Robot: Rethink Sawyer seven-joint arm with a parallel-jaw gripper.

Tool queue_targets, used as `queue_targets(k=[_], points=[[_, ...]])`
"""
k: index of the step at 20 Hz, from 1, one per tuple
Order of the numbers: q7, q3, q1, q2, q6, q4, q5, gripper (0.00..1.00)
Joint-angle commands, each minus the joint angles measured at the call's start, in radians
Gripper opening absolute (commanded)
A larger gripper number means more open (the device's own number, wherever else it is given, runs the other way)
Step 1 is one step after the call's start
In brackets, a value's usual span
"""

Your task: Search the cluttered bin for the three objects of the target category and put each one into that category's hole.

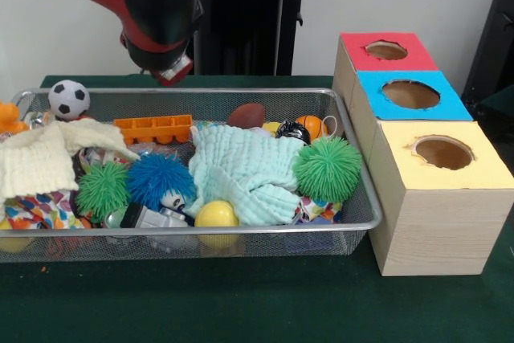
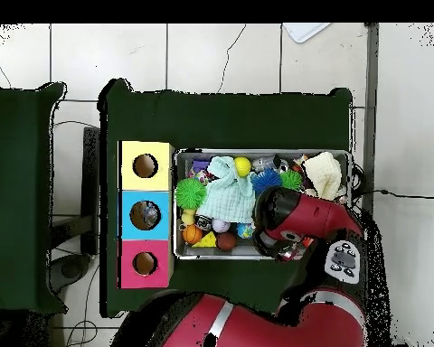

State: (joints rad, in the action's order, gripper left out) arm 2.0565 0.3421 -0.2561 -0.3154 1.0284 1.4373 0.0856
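The silver wire-mesh bin [image 1: 241, 231] sits on the green table, full of toys and cloths; it also shows in the overhead view [image 2: 261, 152]. In it are a soccer ball [image 1: 68, 98], a brown football [image 1: 246, 115], a small basketball [image 1: 310, 125], a yellow ball [image 1: 216, 214], two green spiky balls [image 1: 327, 168] [image 1: 103, 190] and a blue spiky ball [image 1: 159, 180]. The arm's end with the gripper [image 1: 173, 71] hangs above the bin's far rim, left of centre, touching nothing. In the overhead view the arm [image 2: 288, 217] covers part of the bin.
Three wooden boxes with round holes stand in a row beside the bin: red [image 1: 385, 51], blue [image 1: 410, 94], yellow [image 1: 442, 153]. A mint cloth [image 1: 241, 170] and a cream cloth [image 1: 44, 158] cover some of the toys. An orange toy tray [image 1: 152, 128] lies at the back.
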Motion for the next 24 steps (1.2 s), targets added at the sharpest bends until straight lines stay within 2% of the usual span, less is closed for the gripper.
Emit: queue_targets(k=[1,2,3,8,13,16,17,19,20,24], points=[[-0.003,-0.206,-0.111,0.011,-0.555,0.117,0.028,0.0],[-0.024,-0.252,-0.153,-0.01,-0.701,0.15,0.056,0.0],[-0.02,-0.277,-0.173,-0.018,-0.738,0.154,0.081,1.0],[-0.016,-0.292,-0.201,-0.012,-0.856,0.127,0.144,1.0],[-0.02,-0.308,-0.226,0.005,-0.867,0.092,0.158,1.0],[0.007,-0.313,-0.226,0.003,-0.913,0.111,0.179,1.0],[0.013,-0.319,-0.23,0.003,-0.902,0.113,0.175,1.0],[0.029,-0.354,-0.248,-0.007,-0.82,0.149,0.14,1.0],[0.037,-0.353,-0.237,-0.018,-0.735,0.17,0.111,1.0],[0.061,-0.311,-0.181,-0.053,-0.571,0.178,0.072,1.0]])
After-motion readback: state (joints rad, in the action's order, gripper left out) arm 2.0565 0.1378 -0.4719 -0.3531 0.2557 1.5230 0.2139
